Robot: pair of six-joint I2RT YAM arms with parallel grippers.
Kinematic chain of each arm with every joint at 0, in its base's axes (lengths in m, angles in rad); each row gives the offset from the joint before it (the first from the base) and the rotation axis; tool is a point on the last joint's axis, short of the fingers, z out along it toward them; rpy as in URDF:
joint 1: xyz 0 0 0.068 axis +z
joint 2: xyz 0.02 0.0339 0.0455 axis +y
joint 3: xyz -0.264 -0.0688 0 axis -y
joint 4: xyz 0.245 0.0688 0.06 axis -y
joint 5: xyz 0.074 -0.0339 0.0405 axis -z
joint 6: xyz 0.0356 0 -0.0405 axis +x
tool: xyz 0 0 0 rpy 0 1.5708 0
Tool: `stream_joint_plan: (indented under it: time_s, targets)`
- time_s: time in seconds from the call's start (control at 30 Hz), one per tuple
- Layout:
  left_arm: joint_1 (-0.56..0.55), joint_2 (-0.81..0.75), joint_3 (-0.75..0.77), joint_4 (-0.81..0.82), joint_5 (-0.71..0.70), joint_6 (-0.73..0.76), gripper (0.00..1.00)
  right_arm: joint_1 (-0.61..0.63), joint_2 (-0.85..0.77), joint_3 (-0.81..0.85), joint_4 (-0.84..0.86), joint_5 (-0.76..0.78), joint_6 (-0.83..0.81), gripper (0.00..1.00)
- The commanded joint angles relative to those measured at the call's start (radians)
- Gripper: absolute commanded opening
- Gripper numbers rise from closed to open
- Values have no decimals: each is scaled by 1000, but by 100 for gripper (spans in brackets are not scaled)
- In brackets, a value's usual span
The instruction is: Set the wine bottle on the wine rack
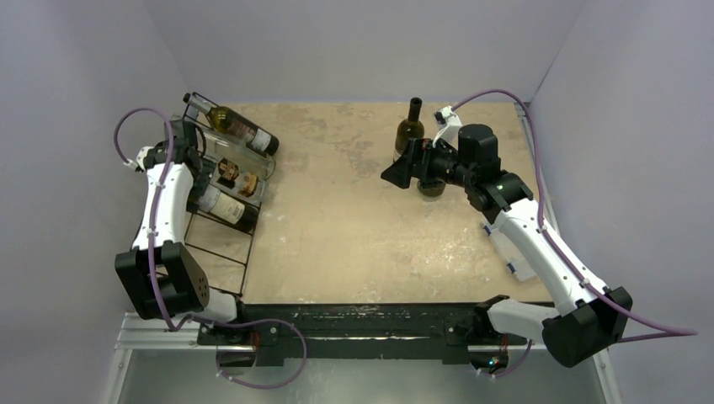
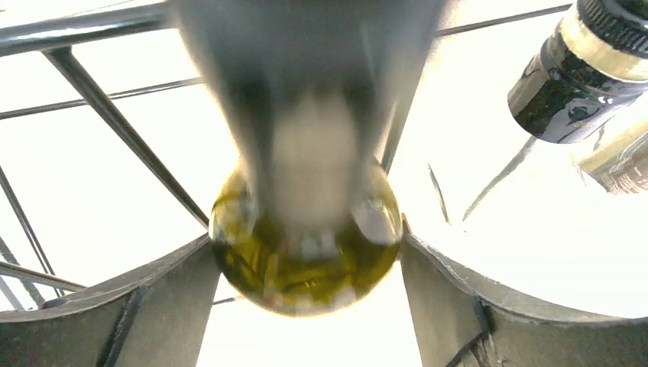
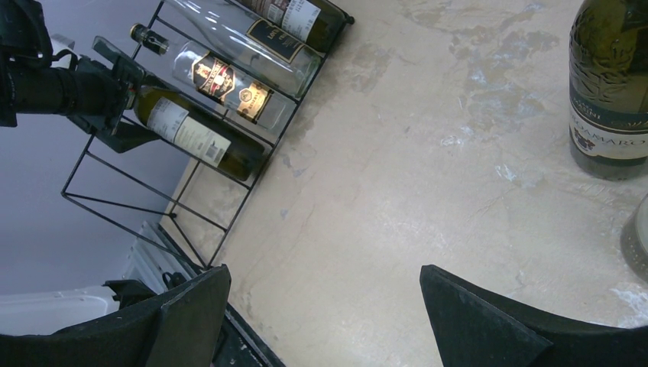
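Worn beige table [image 1: 354,227] — wine rack [image 1: 249,252] standing at its left edge, green wine bottle [image 1: 410,128] upright far right.

Bare beige stone-look worktop [image 1: 337,227] lies open between the black thin-wire rack [image 1: 249,259], crowded with lying glass bottles [image 1: 244,133], and an upright dark-green glass bottle [image 1: 410,130].

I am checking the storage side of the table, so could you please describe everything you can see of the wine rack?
The wine rack is an open, box-like frame of thin black metal rods. It stands on the table at its left edge, beside the left arm. Four bottles lie across its far half, side by side, with their necks toward the left wall. The near half holds nothing. The left arm's fingers sit either side of the nearest bottle's neck, among the rods.
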Motion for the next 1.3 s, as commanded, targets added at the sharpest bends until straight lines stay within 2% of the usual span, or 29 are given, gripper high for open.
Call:
stream_joint_plan:
  time_s: [0.0, 0.5, 0.8, 1.1, 1.27]
  targets:
    - [13, -48, -10, -9, -25, 14, 85, 3, -5, -3, 38, -8, -18, 99]
    - [13, -94, -22, -10, 18, 21, 90, 4, -17, -9, 40, -13, -13, 99]
    - [11, -167, -25, -7, 70, 65, 98, 3, -26, -13, 41, -11, -7, 99]
    - [11, -267, -17, -24, 116, 191, 98, 2, -52, -8, 30, 0, -1, 99]
    - [11, -334, -55, 16, 206, 290, 98, 2, -69, -7, 17, 21, 1, 99]
